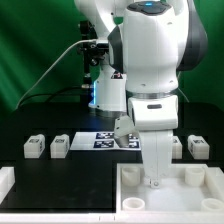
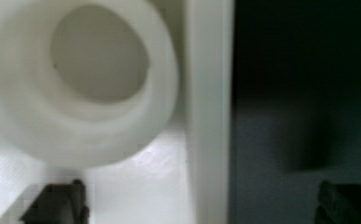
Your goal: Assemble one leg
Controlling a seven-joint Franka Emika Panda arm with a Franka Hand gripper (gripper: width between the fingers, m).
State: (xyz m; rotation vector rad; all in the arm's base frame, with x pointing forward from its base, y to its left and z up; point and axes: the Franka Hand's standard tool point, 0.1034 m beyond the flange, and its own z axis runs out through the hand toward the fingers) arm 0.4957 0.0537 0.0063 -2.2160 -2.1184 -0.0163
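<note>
Four small white legs with tags lie on the black table in the exterior view: two at the left and two at the right. My gripper points straight down into the large white rimmed panel at the front right, far from every leg. In the wrist view the gripper is open and empty. Its dark fingertips stand wide apart on either side of the panel's edge, beside a round socket. No leg shows in the wrist view.
The marker board lies flat behind the gripper, between the two pairs of legs. A white block sits at the front left edge. The panel carries round raised sockets near its corners. Green curtain behind.
</note>
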